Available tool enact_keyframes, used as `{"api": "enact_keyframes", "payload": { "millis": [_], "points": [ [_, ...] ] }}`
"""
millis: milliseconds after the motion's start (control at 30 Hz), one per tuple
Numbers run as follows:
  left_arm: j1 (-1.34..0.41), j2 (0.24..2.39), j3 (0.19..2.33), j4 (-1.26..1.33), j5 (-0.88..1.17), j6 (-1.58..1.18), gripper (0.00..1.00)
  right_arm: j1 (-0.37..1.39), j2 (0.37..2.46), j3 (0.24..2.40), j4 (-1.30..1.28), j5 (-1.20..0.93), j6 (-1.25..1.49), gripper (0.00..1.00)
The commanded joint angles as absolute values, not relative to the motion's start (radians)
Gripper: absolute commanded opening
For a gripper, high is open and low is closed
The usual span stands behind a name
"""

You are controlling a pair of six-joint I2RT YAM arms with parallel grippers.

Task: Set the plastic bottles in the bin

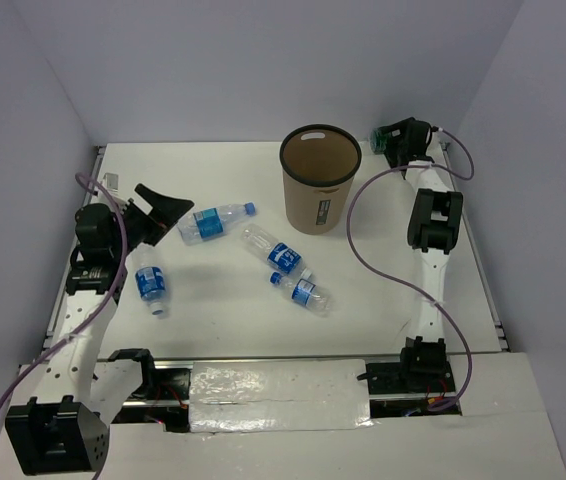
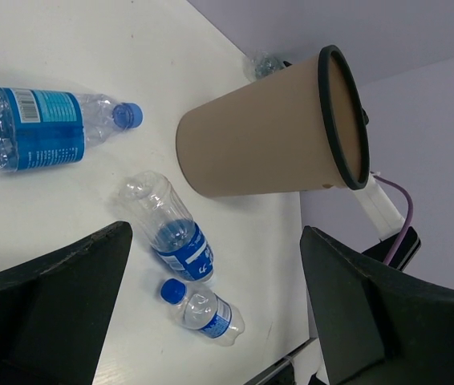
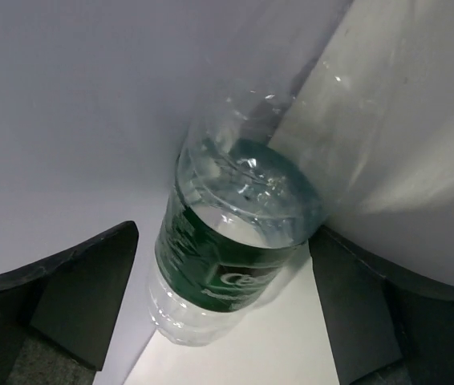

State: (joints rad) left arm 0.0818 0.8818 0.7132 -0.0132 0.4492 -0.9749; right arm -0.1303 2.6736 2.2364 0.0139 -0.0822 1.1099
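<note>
The brown bin point(image 1: 317, 180) with a black rim stands upright at the back middle; it also shows in the left wrist view point(image 2: 267, 136). Three blue-labelled bottles lie near it: one with a blue cap point(image 1: 213, 222) point(image 2: 34, 128), one uncapped-looking point(image 1: 273, 250) point(image 2: 167, 228), and a small one point(image 1: 303, 292) point(image 2: 203, 309). Another blue-labelled bottle point(image 1: 151, 286) lies at the left. My left gripper point(image 1: 168, 200) point(image 2: 215, 241) is open and empty, just left of the capped bottle. My right gripper point(image 1: 383, 141) point(image 3: 223, 241) is open around the green-labelled bottle point(image 1: 374, 142) point(image 3: 227, 249) in the back right corner.
Grey walls enclose the table point(image 1: 223, 320) on the left, back and right. The green-labelled bottle sits close against the back wall point(image 3: 66, 96). The right arm's cable point(image 1: 358, 250) loops over the table right of the bin.
</note>
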Motion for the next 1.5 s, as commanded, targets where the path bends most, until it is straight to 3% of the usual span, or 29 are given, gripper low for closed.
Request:
{"api": "enact_keyframes", "payload": {
  "millis": [0,167,267,467,567,733,900,1233,1467],
  "points": [
    [0.081,0.88,0.772,0.003,0.436,-0.977,0.99,-0.14,2.723,2.289,0.066,-0.006,1.126,0.92],
    [0.081,0.867,0.776,-0.028,0.42,-0.977,0.99,-0.144,2.746,2.289,0.095,-0.032,1.15,0.78],
    [0.08,0.859,0.77,-0.025,0.423,-0.982,0.99,-0.153,2.731,2.255,0.127,-0.069,1.141,0.64],
    [0.08,0.821,0.746,-0.009,0.425,-0.985,0.99,-0.196,2.628,2.177,0.183,-0.216,1.02,0.24],
    [0.08,0.802,0.735,-0.009,0.436,-0.982,0.99,-0.218,2.548,2.122,0.172,-0.253,0.959,0.12],
    [0.08,0.781,0.721,0.025,0.46,-0.974,0.99,-0.218,2.34,1.874,0.219,-0.304,0.807,0.03],
    [0.078,0.736,0.696,0.014,0.479,-0.959,0.99,-0.187,2.111,1.619,0.267,-0.304,0.661,0.0],
    [0.077,0.666,0.693,-0.071,0.489,-0.893,0.99,-0.101,1.818,1.485,0.196,-0.167,0.372,0.0],
    [0.077,0.634,0.677,-0.069,0.503,-0.879,0.99,-0.006,1.568,1.345,0.285,0.084,0.184,0.0]
  ]
}}
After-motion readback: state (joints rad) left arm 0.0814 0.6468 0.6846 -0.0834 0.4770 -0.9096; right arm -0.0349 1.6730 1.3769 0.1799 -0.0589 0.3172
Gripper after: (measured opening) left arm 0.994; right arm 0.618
